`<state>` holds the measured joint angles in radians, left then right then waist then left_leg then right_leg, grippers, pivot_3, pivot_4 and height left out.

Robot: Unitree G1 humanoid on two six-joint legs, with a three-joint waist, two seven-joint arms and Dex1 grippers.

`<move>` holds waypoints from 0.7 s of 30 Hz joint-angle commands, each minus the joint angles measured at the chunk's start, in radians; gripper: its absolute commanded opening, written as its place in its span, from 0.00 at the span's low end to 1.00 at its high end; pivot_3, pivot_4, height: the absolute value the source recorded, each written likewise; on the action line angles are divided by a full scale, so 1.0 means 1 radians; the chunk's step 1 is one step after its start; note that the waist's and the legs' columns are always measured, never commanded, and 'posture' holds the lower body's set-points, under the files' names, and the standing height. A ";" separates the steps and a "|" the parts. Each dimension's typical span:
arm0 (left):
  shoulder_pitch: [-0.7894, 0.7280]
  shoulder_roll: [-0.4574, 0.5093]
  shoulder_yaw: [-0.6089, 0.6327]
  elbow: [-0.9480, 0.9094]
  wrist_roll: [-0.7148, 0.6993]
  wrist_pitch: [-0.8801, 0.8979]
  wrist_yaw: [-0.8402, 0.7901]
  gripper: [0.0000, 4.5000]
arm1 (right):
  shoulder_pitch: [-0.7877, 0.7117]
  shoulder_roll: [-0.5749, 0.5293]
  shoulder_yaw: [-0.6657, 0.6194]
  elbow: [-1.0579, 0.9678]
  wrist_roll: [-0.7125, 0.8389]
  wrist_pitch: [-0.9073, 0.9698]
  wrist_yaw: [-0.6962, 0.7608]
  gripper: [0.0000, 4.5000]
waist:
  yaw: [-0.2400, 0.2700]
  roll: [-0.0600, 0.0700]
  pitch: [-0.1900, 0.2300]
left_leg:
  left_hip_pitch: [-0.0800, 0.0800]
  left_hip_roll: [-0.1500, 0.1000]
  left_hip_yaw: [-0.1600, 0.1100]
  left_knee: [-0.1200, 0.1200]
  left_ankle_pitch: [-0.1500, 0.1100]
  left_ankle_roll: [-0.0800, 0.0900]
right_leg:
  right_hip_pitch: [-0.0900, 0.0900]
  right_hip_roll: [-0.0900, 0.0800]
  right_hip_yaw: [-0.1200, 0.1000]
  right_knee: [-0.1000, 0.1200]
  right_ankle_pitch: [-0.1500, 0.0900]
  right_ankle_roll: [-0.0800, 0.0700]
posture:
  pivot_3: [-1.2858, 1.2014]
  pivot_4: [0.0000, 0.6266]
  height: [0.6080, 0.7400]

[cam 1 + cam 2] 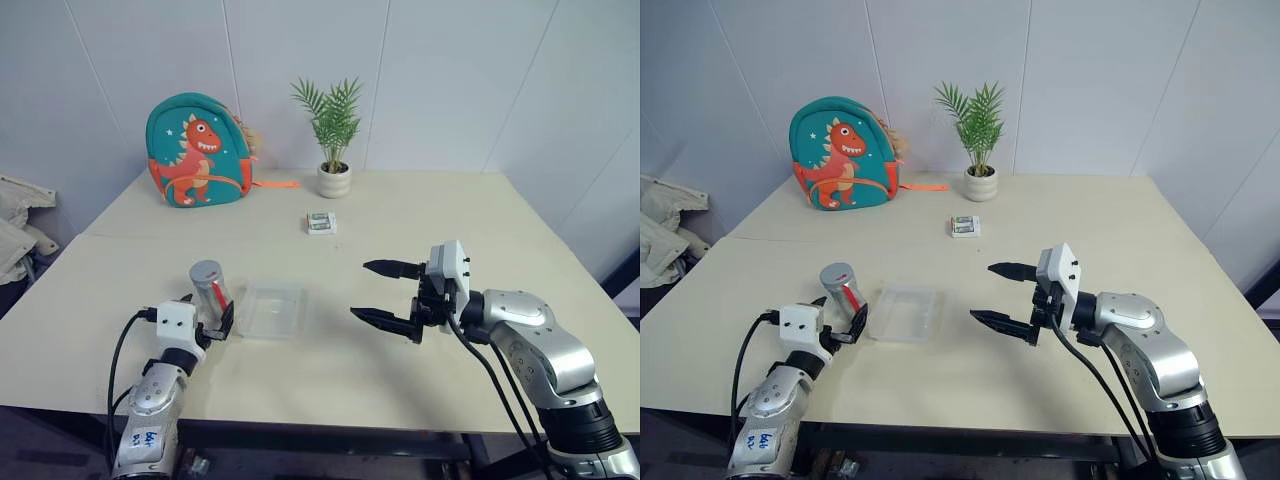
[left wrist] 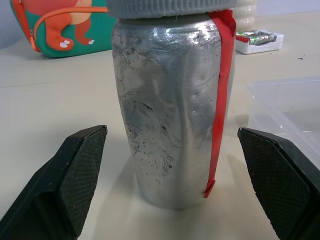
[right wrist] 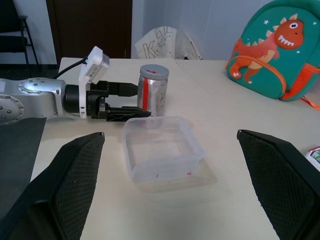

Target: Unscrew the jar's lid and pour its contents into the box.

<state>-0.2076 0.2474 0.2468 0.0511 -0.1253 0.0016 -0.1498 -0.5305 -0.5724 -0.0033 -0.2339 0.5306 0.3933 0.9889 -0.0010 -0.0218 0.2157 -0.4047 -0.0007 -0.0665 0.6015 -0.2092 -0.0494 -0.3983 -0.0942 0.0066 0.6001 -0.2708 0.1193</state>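
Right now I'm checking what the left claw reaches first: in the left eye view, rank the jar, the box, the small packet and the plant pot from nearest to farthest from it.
1. Jar, between the open left claw's fingers.
2. Box, just beside the jar.
3. Packet, mid-table.
4. Plant pot, at the far edge.

Scuffed shiny metal jar (image 2: 170, 125), clear plastic box (image 3: 162, 152), matt table (image 1: 420, 215)

On the table (image 1: 420, 215) stand one silver jar (image 1: 210, 287) with one grey lid (image 1: 205, 271), one clear plastic box (image 1: 273, 308), one dinosaur backpack (image 1: 197, 150), one potted palm (image 1: 332, 122), and one small packet (image 1: 320, 223).
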 commanded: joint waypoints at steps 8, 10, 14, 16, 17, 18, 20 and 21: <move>0.013 -0.073 -0.038 -0.109 0.054 -0.007 0.118 0.99 | -0.006 -0.006 -0.007 -0.045 0.029 0.006 0.011 1.00 | 0.001 0.000 0.000 | 0.000 0.000 0.000 0.000 0.000 0.000 | 0.000 0.000 0.000 -0.001 0.000 0.000 | 0.52 0.24 1.00; 0.000 -0.082 -0.038 -0.104 0.061 -0.006 0.138 0.99 | -0.006 -0.008 -0.007 -0.047 0.032 0.011 0.012 1.00 | 0.001 0.000 0.000 | 0.000 0.000 0.000 0.000 0.000 0.000 | 0.000 0.000 0.000 -0.001 0.000 0.000 | 0.52 0.24 1.00; -0.035 -0.083 -0.035 -0.077 0.068 -0.006 0.164 0.99 | -0.009 -0.007 -0.007 -0.052 0.034 0.018 0.015 1.00 | 0.002 0.000 0.000 | 0.000 0.000 0.000 0.000 0.000 0.000 | 0.000 0.000 0.000 -0.001 0.000 0.000 | 0.52 0.24 1.00; -0.053 -0.082 -0.034 -0.065 0.068 -0.007 0.173 0.99 | -0.010 -0.006 -0.009 -0.053 0.035 0.023 0.016 1.00 | 0.001 0.000 0.000 | 0.000 0.000 0.000 0.001 0.000 0.000 | 0.000 0.000 0.000 -0.001 0.000 0.000 | 0.52 0.24 1.00; -0.058 -0.081 -0.034 -0.061 0.069 -0.008 0.176 0.99 | -0.011 -0.005 -0.009 -0.054 0.035 0.024 0.016 1.00 | 0.001 0.000 0.000 | 0.000 0.000 0.000 0.001 0.000 0.000 | 0.000 0.000 0.000 -0.001 0.000 0.001 | 0.52 0.24 1.00; -0.069 -0.081 -0.034 -0.054 0.074 -0.011 0.184 0.99 | -0.011 -0.005 -0.009 -0.054 0.035 0.025 0.016 1.00 | 0.001 0.000 0.000 | 0.000 0.000 0.000 0.000 0.000 0.000 | 0.000 0.000 0.000 -0.001 0.001 0.001 | 0.52 0.24 1.00; -0.096 -0.082 -0.036 -0.032 0.086 -0.016 0.206 0.99 | -0.010 -0.004 -0.009 -0.056 0.036 0.027 0.016 1.00 | 0.001 0.000 0.000 | 0.000 0.000 0.000 0.000 0.000 0.000 | 0.000 0.000 0.000 -0.001 0.001 0.002 | 0.52 0.24 1.00; -0.108 -0.085 -0.035 -0.020 0.088 -0.018 0.216 0.99 | -0.010 -0.003 -0.009 -0.056 0.037 0.028 0.016 1.00 | 0.002 0.000 0.000 | 0.000 0.000 0.000 0.000 0.000 0.000 | 0.000 0.000 0.000 -0.001 0.001 0.002 | 0.52 0.24 1.00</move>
<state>-0.2883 0.1612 0.2078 0.0337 -0.0519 0.0057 0.0443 -0.5307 -0.5727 -0.0032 -0.2505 0.5429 0.4216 0.9996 0.0007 -0.0218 0.2157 -0.4050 -0.0011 -0.0664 0.6020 -0.2092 -0.0494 -0.3982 -0.0940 0.0066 0.5995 -0.2699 0.1210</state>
